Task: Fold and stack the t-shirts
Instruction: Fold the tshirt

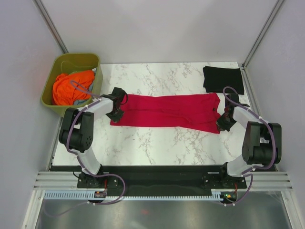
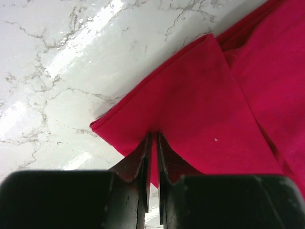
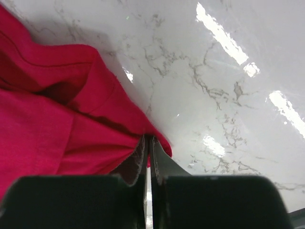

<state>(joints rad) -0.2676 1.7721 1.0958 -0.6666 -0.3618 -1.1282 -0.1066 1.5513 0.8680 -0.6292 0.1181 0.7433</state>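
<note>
The crimson red t-shirt (image 1: 167,111) lies stretched in a long folded band across the middle of the marble table. My left gripper (image 1: 116,114) is shut on its left end; in the left wrist view the red cloth (image 2: 205,105) runs between the closed fingers (image 2: 142,157). My right gripper (image 1: 222,123) is shut on its right end; the right wrist view shows the red cloth (image 3: 62,124) pinched at the fingertips (image 3: 139,157). The black t-shirt (image 1: 223,78) lies folded flat at the far right corner.
An olive-green tub (image 1: 71,63) at the far left holds orange cloth (image 1: 71,88). The marble table (image 1: 162,148) is bordered by white walls and a metal frame.
</note>
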